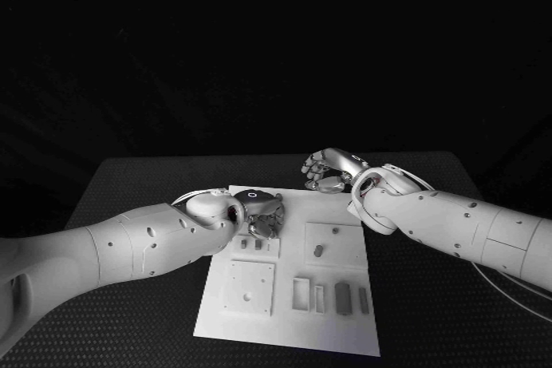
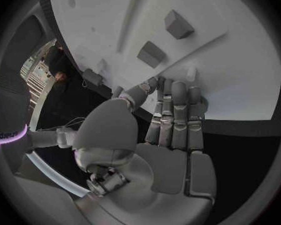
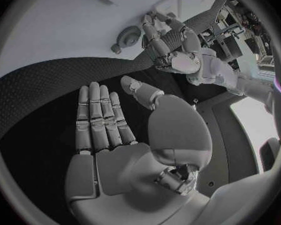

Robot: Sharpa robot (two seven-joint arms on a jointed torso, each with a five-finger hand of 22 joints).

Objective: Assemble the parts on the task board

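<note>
The white task board (image 1: 293,324) lies in the middle of the table. My left hand (image 1: 260,211) is over its far left part, fingers (image 2: 177,110) stretched out side by side. Their tips rest by a round grey part (image 3: 129,35) on the board, and nothing is held. Two grey blocks (image 2: 178,24) (image 2: 152,53) stand on the board just beyond these fingers, and a small peg (image 2: 190,74) stands closer to them. My right hand (image 1: 327,170) hovers by the board's far edge, its flat, empty fingers (image 3: 100,117) over the black table.
Closer to me the board carries a square plate (image 1: 253,286), a slotted frame (image 1: 300,293) and several upright grey pieces (image 1: 341,296). A raised panel with an oval part (image 1: 319,250) sits at the board's right side. Black table (image 1: 138,184) surrounds the board.
</note>
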